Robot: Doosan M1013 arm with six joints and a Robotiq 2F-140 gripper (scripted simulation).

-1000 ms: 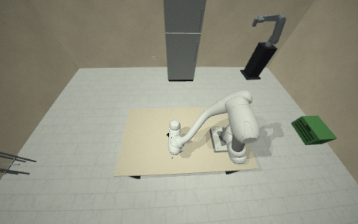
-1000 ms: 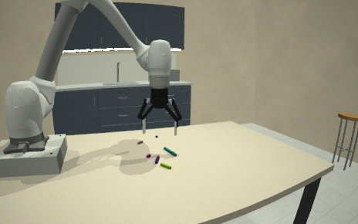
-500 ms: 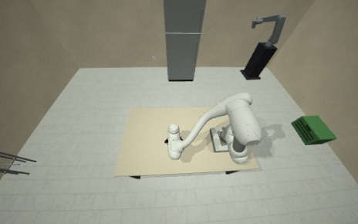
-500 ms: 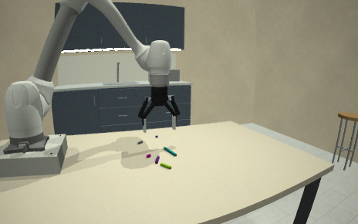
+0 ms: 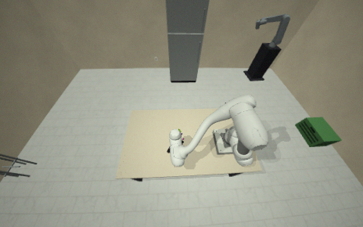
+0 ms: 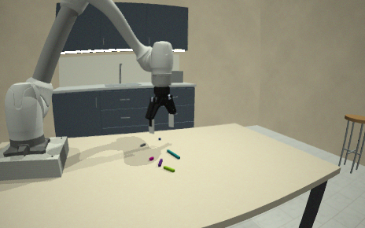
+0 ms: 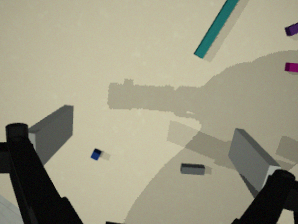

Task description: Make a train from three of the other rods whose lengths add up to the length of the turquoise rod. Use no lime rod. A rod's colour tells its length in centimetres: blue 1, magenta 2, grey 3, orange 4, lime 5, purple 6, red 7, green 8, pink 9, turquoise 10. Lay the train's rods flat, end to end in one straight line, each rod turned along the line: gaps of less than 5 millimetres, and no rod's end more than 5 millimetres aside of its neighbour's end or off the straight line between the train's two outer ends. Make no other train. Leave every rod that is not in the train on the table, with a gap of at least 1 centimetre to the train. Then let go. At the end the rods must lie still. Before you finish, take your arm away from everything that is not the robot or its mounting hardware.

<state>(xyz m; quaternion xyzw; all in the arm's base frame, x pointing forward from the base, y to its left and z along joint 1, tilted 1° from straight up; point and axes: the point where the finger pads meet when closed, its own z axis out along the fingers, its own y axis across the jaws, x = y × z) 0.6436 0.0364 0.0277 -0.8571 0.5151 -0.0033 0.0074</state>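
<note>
My gripper (image 6: 161,125) (image 7: 152,131) is open and empty, well above the table. The blue rod (image 6: 160,139) (image 7: 96,154) and the grey rod (image 6: 142,145) (image 7: 192,169) lie apart, both between the open fingers in the wrist view. The turquoise rod (image 6: 173,154) (image 7: 215,29) lies alone, cut off by the wrist view's top edge. The magenta rod (image 6: 151,159) (image 7: 292,67) and the purple rod (image 6: 160,162) (image 7: 292,30) lie near each other, partly outside the wrist view. The lime rod (image 6: 169,169) (image 5: 179,130) lies beside the purple one. No rods touch.
The table (image 5: 146,125) (image 6: 244,181) carries the arm's base (image 5: 224,147) (image 6: 33,161) at one end. The arm hides most rods in the top view. A green crate (image 5: 318,132) stands on the floor beyond the base. A stool (image 6: 355,119) stands beyond the table.
</note>
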